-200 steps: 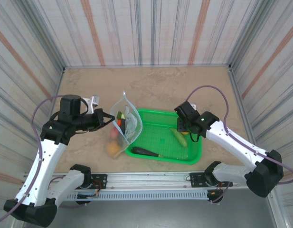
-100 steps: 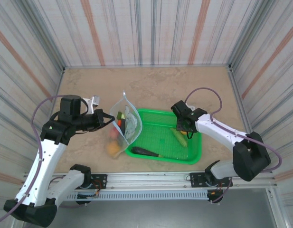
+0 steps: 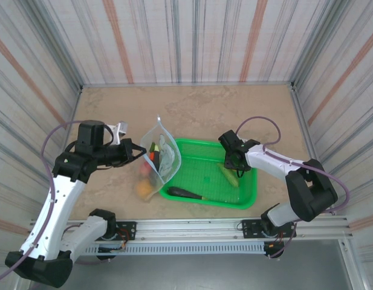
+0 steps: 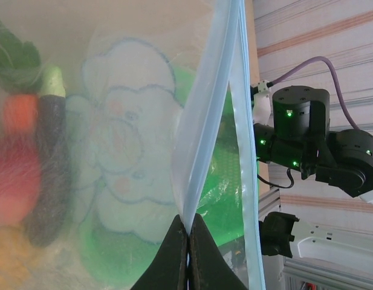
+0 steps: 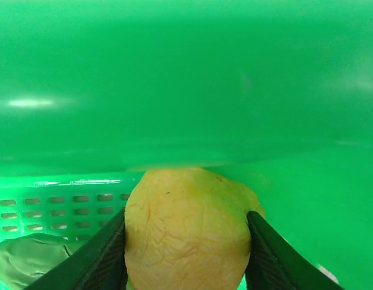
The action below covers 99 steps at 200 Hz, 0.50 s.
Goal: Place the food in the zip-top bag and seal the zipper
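1. Now, from above, the left gripper (image 3: 136, 152) is pinched shut on the bag (image 3: 163, 154) edge. It holds the mouth up, same as a second ago. The right gripper (image 3: 232, 159) has come down into the green basket (image 3: 254, 188), and its elbow has swung in closer.
2. At the left wrist, the fingers are closed tight on the zipper (image 4: 204, 121). Some food (image 4: 47, 169) is already inside the bag.
3. At the right wrist, the fingers are partly open and press both sides of a yellow food (image 5: 189, 235). I think the grab is still going on.
4. The table (image 3: 204, 109) is tan. Striped walls (image 3: 174, 36) stand all around.
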{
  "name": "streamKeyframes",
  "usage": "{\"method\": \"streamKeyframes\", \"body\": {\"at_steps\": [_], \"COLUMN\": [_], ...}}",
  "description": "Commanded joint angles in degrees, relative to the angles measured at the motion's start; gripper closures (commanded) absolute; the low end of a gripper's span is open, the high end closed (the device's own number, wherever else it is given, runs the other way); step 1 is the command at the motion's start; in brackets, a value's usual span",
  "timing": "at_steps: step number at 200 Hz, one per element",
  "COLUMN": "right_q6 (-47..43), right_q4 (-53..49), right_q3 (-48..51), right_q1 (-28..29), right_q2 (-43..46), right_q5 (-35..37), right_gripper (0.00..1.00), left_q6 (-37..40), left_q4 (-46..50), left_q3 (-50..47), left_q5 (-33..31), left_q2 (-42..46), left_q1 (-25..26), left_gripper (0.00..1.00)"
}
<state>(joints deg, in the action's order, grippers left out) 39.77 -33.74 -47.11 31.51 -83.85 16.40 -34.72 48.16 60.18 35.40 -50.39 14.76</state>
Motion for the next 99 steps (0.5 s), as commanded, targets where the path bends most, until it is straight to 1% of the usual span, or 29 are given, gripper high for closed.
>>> {"method": "streamKeyframes", "body": {"at_steps": [1, 10, 20, 56, 88, 99], "right_q6": [0.0, 0.0, -0.1, 0.2, -0.1, -0.2], "right_q4": [0.8, 0.4, -0.2, -1.7, -0.1, 0.9], "right_q3": [0.0, -0.2, -0.4, -0.7, -0.8, -0.9], "right_q1": [-0.2, -0.1, -0.1, 0.5, 1.4, 1.6], "right_q2": [1.5, 2.9, 4.8, 11.9, 16.5, 17.3], "right_q5": [-1.3, -1.4, -1.5, -2.4, -5.2, -7.3], "right_gripper": [0.67, 0.71, 0.73, 0.73, 0.73, 0.73], "left_q6": [0.6, 0.7, 0.9, 1.2, 0.9, 0.8], "left_q4": [1.2, 1.4, 1.5, 1.6, 1.3, 1.0], "left_q3": [-1.0, -1.2, -1.0, -0.5, -1.0, -1.6], "left_q5": [-0.8, -0.9, -0.9, -1.1, -1.1, -1.0], "left_q2": [1.2, 1.3, 1.3, 0.8, 1.3, 1.7], "left_q1": [0.4, 0.4, 0.4, 0.4, 0.5, 0.5], "left_gripper": [1.0, 1.0, 1.0, 1.0, 1.0, 1.0]}}
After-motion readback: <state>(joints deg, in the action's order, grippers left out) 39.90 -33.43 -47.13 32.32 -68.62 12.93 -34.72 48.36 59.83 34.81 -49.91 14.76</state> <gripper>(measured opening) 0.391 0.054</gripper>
